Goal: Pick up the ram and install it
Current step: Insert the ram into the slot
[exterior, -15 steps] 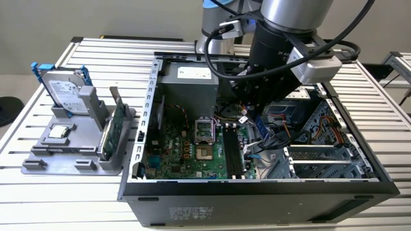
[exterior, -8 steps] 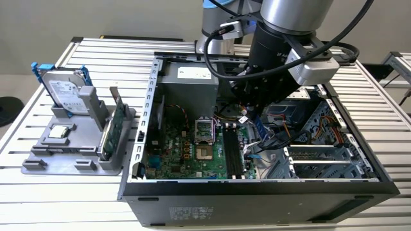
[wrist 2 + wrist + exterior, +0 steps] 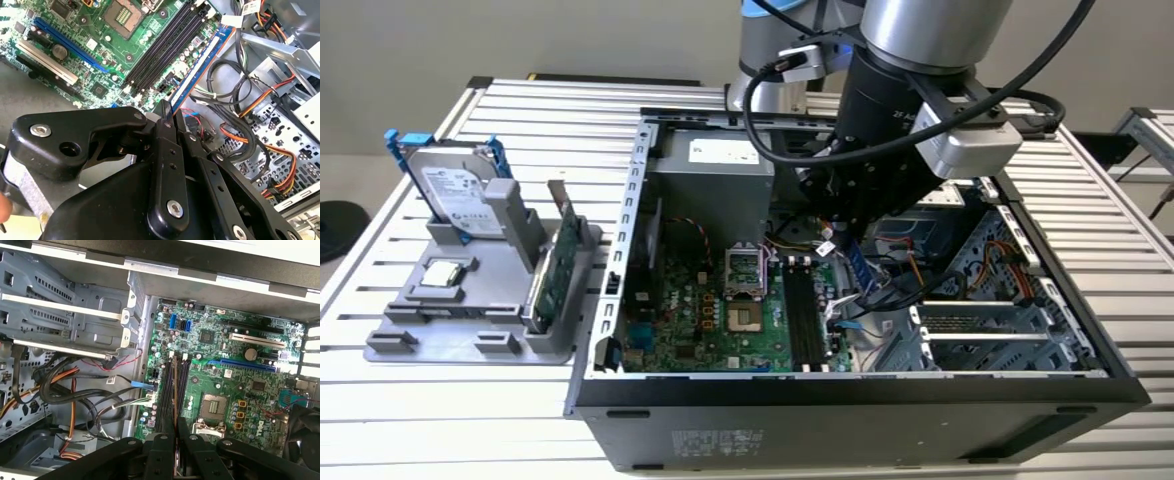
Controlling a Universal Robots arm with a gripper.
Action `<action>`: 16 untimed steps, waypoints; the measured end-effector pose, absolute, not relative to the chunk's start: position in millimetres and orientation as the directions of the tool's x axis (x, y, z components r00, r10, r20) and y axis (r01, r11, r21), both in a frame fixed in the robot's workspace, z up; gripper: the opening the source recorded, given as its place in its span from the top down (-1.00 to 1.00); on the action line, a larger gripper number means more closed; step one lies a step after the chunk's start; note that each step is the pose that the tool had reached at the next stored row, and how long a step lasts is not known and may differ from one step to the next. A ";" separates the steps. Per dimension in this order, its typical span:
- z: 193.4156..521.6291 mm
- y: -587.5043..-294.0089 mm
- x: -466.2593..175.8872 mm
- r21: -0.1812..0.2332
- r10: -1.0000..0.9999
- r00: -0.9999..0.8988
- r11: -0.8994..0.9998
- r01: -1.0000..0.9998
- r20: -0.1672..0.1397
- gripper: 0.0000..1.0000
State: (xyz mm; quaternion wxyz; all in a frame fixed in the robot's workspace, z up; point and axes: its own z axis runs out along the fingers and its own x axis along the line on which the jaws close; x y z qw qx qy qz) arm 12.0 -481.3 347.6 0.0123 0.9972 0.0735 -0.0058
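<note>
The black two-fingered gripper (image 3: 167, 119) is pinched on the long, thin ram stick (image 3: 200, 65), held edge-down over the green motherboard (image 3: 100, 85), its long axis parallel to the black memory slots (image 3: 160, 50) close beneath, seemingly unseated.

The arm (image 3: 921, 50) points steeply downward, its end effector (image 3: 175, 426) pinched narrowly together.

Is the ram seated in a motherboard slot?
No, the gripper holds the ram beside the slots, which are empty.

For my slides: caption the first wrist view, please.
Pincer holds the ram edge-on over the memory slots of the motherboard.
</note>
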 end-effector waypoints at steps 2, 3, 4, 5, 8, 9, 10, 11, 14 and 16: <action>347.6 -481.3 12.0 0.024 0.146 0.989 -0.989 0.147 -0.013 1.00; 347.5 -481.3 12.0 0.024 0.146 0.989 -0.989 0.147 -0.013 1.00; 347.0 -481.2 12.0 0.024 0.147 0.989 -0.989 0.147 -0.013 1.00; 346.6 -481.3 12.0 0.024 0.146 0.989 -0.989 0.147 -0.013 1.00; 345.0 -481.3 12.0 0.026 0.142 0.990 -0.990 0.142 -0.014 1.00; 344.5 -481.3 12.0 0.026 0.138 0.990 -0.990 0.138 -0.014 1.00; 344.0 -481.3 12.1 0.027 0.134 0.991 -0.991 0.134 -0.014 1.00; 343.5 -481.3 12.0 0.027 0.130 0.991 -0.991 0.131 -0.014 1.00; 342.1 -481.3 11.9 0.029 0.119 0.993 -0.992 0.119 -0.014 1.00; 341.2 -481.3 11.9 0.030 0.112 0.994 -0.993 0.112 -0.014 1.00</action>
